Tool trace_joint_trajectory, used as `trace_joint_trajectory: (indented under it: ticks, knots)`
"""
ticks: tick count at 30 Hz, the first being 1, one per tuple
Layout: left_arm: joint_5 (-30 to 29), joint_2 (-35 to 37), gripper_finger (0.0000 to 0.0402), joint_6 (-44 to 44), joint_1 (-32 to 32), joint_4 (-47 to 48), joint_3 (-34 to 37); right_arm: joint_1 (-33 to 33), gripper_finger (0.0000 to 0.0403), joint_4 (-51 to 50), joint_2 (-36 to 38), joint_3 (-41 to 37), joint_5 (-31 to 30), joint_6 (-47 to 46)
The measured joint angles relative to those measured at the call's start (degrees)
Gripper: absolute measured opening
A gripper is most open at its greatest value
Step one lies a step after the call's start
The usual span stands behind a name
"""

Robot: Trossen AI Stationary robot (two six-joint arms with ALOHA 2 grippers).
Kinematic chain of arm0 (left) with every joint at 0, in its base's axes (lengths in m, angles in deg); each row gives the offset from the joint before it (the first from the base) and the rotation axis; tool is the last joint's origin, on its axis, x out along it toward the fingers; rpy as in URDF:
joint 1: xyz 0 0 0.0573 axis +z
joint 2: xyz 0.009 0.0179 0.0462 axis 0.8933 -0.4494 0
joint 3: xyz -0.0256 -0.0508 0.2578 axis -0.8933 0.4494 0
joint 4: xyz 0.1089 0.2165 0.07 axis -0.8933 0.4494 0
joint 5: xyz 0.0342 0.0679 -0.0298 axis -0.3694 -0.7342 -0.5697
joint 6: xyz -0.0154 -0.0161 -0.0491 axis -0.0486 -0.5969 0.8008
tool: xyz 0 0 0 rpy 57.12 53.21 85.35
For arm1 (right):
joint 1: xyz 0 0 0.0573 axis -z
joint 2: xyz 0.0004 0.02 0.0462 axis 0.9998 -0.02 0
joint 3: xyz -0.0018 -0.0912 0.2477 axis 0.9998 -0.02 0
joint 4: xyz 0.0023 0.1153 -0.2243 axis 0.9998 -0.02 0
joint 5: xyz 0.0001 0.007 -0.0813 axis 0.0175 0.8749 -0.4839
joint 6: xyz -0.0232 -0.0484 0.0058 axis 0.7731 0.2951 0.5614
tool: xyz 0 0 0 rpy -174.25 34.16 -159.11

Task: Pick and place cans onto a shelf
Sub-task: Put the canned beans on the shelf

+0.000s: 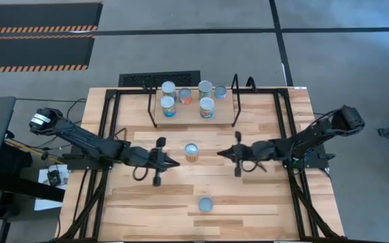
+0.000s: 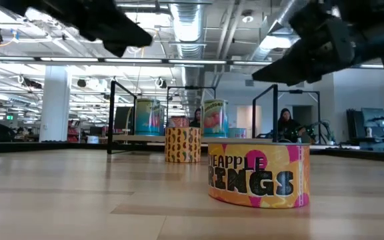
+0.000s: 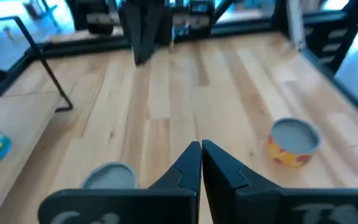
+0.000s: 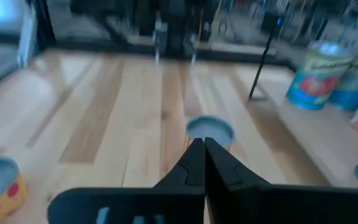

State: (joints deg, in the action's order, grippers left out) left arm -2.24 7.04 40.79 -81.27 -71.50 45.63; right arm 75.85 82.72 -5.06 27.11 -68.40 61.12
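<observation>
Wooden shelf (image 1: 193, 116) holds six cans (image 1: 206, 107); two wait on the table (image 1: 262, 202), both grippers (image 1: 172, 163) (image 1: 219, 153) clenched, empty.

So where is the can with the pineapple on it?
In the high view the pineapple can stands alone on the table's near part, in front of the orange can that sits between both grippers.

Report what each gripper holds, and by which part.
Nothing is held. The left gripper and right gripper are both shut and empty, flanking the orange can.
</observation>
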Motion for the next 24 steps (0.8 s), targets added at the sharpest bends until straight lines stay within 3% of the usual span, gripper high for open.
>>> trace_joint_trajectory:
  ticks: [5,12,24]
  knots:
    - [-0.08,-5.62,0.0005,0.10,2.48,10.34,-7.57,1.25,0.0006,11.82,3.28,-7.28,0.01,0.14]
    - [3.78,-14.10,0.0039,-3.55,6.08,22.44,-17.76,3.83,0.0011,13.02,5.20,-9.39,-0.04,-0.96]
    - [0.46,-28.62,0.0129,-9.49,9.25,26.96,-27.22,3.79,0.0010,12.63,5.27,-9.29,0.01,-0.74]
